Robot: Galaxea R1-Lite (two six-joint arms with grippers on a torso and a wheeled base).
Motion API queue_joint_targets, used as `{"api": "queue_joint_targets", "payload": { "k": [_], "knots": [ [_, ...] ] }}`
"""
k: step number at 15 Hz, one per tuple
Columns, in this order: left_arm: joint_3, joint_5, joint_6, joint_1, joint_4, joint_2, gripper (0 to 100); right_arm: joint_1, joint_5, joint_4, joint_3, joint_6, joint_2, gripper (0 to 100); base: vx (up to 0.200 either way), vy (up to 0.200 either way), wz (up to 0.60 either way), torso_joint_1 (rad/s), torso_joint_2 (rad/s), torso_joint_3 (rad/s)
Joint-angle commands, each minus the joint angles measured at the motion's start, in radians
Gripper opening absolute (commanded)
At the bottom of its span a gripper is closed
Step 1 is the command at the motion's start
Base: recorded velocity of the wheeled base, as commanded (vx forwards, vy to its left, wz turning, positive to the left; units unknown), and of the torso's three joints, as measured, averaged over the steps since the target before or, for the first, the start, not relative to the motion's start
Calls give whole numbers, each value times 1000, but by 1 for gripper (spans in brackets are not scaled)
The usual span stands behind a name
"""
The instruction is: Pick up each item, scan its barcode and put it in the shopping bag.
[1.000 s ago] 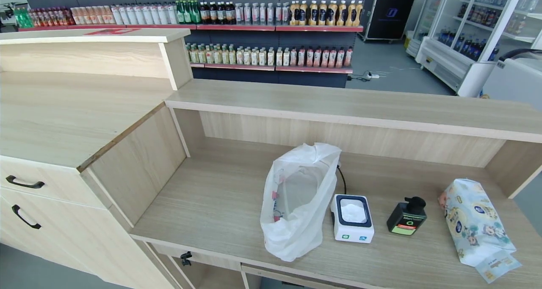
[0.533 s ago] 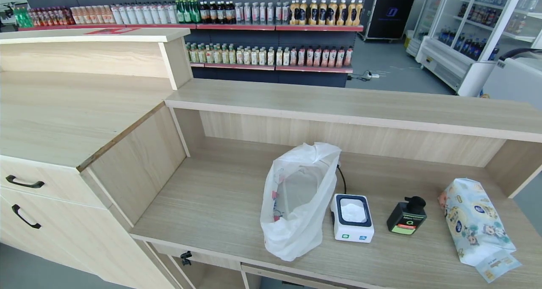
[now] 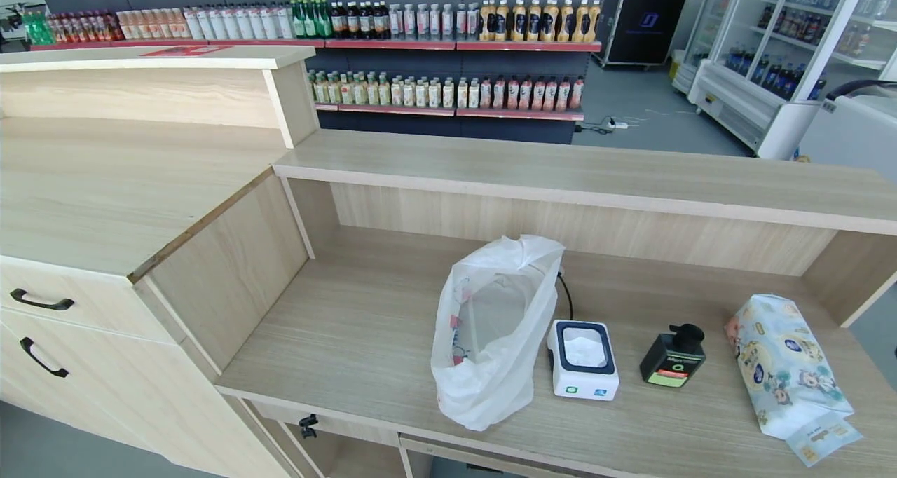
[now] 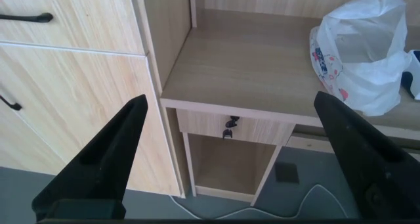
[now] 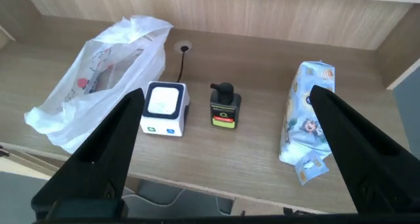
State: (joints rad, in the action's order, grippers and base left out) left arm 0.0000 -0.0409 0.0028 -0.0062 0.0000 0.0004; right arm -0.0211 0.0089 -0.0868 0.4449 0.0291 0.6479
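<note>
Nothing is gripped. Both items lie on the counter (image 3: 350, 338). The black pump bottle (image 3: 673, 360) stands upright just at 3 o'clock of the scanner (image 3: 583, 359). The soft patterned pack (image 3: 788, 366) lies farther out at 3 o'clock, near the counter's right end. The white bag (image 3: 497, 331) slumps just beside the scanner at its 9 o'clock, mouth gaping upward. The right gripper (image 5: 226, 91) hangs off the counter's front edge, jaws spread wide and empty. The left gripper (image 4: 230, 98) sits off the counter's front edge, at about 8 o'clock of the bag, jaws likewise spread and empty. Judged step: first pick, probably the bottle by the right arm. It should descend straight and close across the flat body below the pump head, which could give or slip. It should lift clear before swinging toward 9 o'clock, so the scanner is not knocked. The barcode's side cannot be told, so the bottle may need turning over the scanner window. The bag looks limp, so the release should be low inside the mouth.
</note>
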Motion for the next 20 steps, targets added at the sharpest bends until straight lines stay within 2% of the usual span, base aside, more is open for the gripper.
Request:
{"api": "queue_joint_targets", "payload": {
  "k": [1, 3, 5, 6, 7, 8, 11, 16, 20],
  "knots": [
    [0, 1, 0, 0, 0, 1, 100, -31, 48, -85, 38, 46, 340, 100, 0, 0, 0, 0, 0, 0],
    [0, -1, 0, 0, 0, 1, 100, 92, 183, -106, 44, 158, 487, 100, 0, 0, 0, 0, 0, 0],
    [0, -1, 0, 0, 0, 1, 100, 243, 342, -99, 60, 325, 581, 100, 0, 0, 0, 0, 0, 0],
    [0, -1, 0, 0, 0, 1, 100, 306, 444, -83, 63, 403, 613, 100, 0, 0, 0, 0, 0, 0],
    [0, 1, 0, 0, 0, 1, 100, 337, 482, -71, 66, 439, 624, 100, 0, 0, 0, 0, 0, 0],
    [0, -1, 0, 0, 0, 1, 100, 417, 562, -7, 100, 526, 661, 100, 0, 0, 0, 0, 0, 0],
    [0, -1, 0, 0, 0, 1, 100, 498, 645, 134, 193, 555, 719, 100, 0, 0, 0, 0, 0, 0],
    [0, 1, 0, 0, 0, 1, 100, 566, 698, 147, 244, 718, 854, 100, 0, 0, 0, 0, 0, 0],
    [0, -1, 0, 0, 0, 1, 100, 602, 709, 145, 259, 782, 931, 100, 0, 0, 0, 0, 0, 0]
  ]
}}
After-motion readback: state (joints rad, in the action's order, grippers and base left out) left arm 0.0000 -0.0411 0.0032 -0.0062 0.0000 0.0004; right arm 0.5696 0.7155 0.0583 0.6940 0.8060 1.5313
